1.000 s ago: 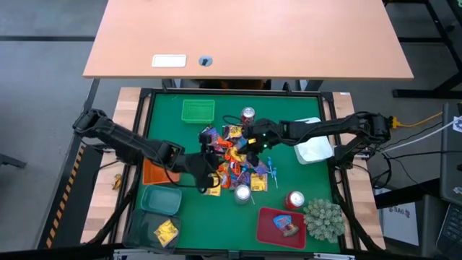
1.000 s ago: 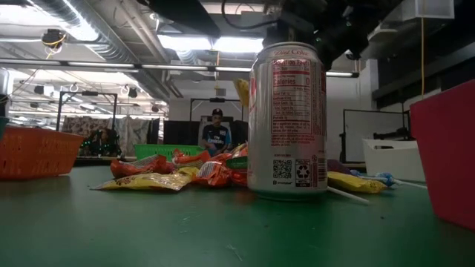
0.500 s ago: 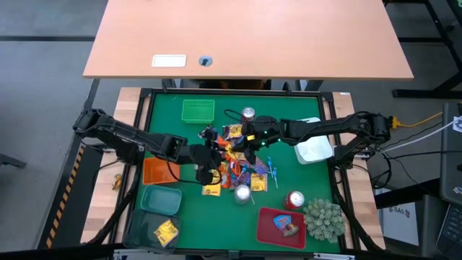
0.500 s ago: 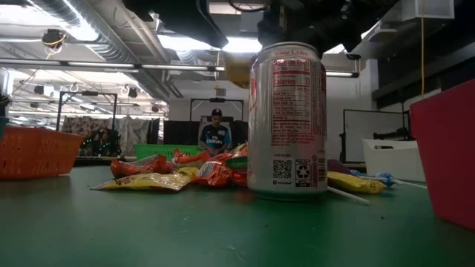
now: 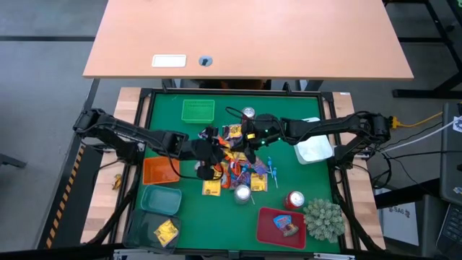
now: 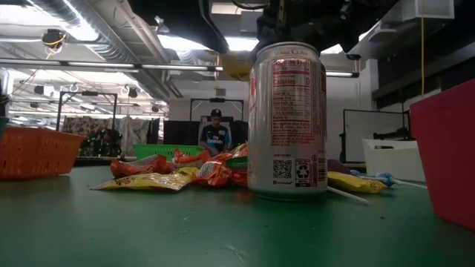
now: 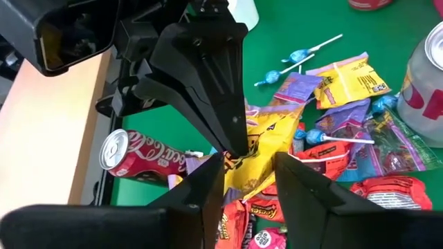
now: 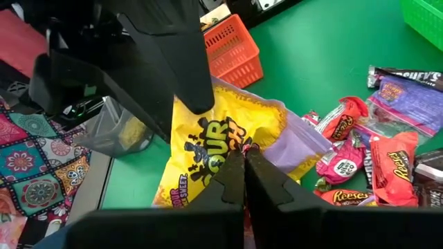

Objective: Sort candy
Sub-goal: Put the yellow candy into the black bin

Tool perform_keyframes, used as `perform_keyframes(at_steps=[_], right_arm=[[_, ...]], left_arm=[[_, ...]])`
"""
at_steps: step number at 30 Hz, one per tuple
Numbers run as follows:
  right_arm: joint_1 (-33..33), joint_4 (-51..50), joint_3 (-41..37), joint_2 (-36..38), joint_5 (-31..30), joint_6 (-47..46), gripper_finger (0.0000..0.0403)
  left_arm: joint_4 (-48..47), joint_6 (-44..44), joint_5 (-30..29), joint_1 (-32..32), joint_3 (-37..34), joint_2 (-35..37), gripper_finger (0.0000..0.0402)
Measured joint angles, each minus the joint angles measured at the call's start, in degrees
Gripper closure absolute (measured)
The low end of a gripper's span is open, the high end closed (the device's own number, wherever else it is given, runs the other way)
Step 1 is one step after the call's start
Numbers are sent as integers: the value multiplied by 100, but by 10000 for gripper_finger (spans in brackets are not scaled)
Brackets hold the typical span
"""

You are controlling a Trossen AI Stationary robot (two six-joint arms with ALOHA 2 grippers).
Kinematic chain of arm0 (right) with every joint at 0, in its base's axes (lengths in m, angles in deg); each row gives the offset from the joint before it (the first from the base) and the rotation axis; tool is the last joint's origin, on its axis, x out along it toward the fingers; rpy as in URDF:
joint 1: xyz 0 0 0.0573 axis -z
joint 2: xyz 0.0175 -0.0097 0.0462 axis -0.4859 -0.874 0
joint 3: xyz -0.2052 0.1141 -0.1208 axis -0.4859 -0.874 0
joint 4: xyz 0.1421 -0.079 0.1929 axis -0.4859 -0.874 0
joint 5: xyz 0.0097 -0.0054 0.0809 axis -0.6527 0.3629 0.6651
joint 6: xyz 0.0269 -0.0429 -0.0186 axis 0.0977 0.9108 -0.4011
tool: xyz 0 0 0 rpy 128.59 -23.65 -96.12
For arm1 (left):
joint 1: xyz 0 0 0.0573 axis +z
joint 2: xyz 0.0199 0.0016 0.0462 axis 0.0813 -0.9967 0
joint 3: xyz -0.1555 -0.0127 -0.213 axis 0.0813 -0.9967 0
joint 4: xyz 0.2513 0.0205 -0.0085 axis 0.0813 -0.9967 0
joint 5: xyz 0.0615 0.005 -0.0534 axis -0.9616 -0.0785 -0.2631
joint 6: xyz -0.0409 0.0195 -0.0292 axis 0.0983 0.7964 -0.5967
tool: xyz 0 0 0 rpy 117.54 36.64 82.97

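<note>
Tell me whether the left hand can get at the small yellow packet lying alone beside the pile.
Probably, but not yet: the small yellow packet lies uncovered near the left hand, which has a big yellow sour-candy bag between its fingers, pinched by the right hand too.

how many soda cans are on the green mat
3. One can stands at the far side of the candy pile, one can at the pile's near edge, and one can between the red bin and the pile. None looks hidden.
</note>
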Motion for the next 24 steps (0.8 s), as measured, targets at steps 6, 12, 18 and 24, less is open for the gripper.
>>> perform_keyframes(at_steps=[6,12,18,24], right_arm=[[0,2,0,0,-2,2,402],[0,0,0,0,-4,3,402],[0,0,0,0,-1,28,385],[-7,11,0,0,17,31,301]], left_arm=[[-2,-20,101,101,0,0,337],[-7,-63,105,127,0,0,395],[-14,-68,154,127,0,0,399],[-31,-545,684,79,0,-4,401]])
